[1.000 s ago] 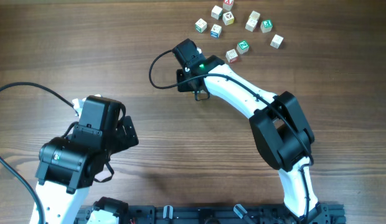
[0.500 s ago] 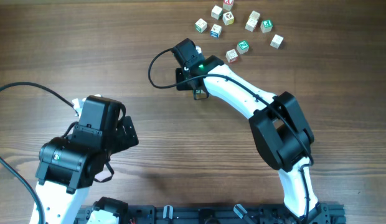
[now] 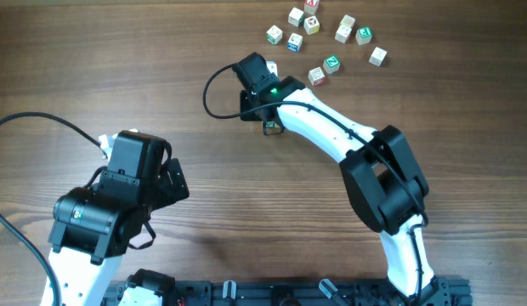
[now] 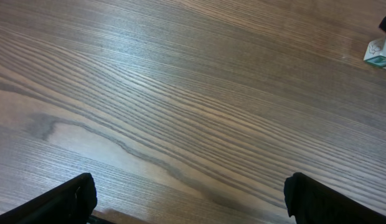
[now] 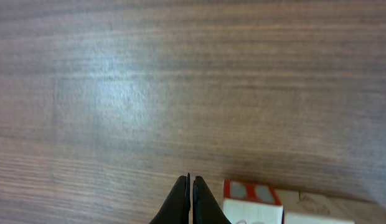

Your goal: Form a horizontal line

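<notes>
The right hand (image 5: 191,198) is clenched, its fingertips pressed together on nothing, at the middle of the tabletop (image 5: 118,93). A row of three blocks lies just beside those fingertips. The other blocks (image 3: 331,63) lie scattered at the far right. The left hand (image 4: 190,202) is released, spread wide and empty, at the near left.

A dark wood-grain table (image 3: 144,68) carries a loose scatter of small lettered cubes (image 3: 311,25), most of them lying above a green-faced cube (image 3: 331,63) and to either side of it. A pale cube (image 3: 316,76) sits just beside the green-faced cube's lower left. Three more cubes lie in a row well apart, farther down and left of the green-faced cube.
</notes>
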You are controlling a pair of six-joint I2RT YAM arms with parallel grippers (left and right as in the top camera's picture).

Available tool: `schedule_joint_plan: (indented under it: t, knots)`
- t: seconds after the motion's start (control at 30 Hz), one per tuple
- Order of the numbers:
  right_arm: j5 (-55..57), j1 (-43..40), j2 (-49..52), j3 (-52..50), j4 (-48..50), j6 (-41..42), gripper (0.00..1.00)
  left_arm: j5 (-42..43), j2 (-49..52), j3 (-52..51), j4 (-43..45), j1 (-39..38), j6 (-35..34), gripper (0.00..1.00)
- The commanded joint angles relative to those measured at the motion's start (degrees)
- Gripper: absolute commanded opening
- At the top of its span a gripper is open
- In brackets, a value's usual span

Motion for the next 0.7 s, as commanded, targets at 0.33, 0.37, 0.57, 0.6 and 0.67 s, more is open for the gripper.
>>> schedule_joint_plan:
  t: [0.33,0.37,0.57,0.6,0.67]
  knots:
    - [-1.6,-6.2,-0.8,1.6,-1.7,-4.6,0.04,0.2,-0.3,-0.2,0.1,0.5,-0.8,1.00]
    - [-2.0,-6.2,-0.8,1.6,-1.8,-4.6,0.05,0.2,-0.3,-0.2,0.1,0.5,-0.8,1.00]
    - [-2.7,-6.1,-0.8,1.6,-3.1,-4.6,0.05,0.2,-0.3,-0.2,0.1,0.5,-0.8,1.00]
    - [-2.8,-6.1,-0.8,1.6,-3.4,-4.6,0.05,0.2,-0.3,-0.2,0.1,0.5,-0.8,1.00]
    - [-4.1,-6.1,-0.8,1.6,-4.0,-4.9,0.05,0.2,-0.3,-0.2,0.1,0.5,-0.8,1.00]
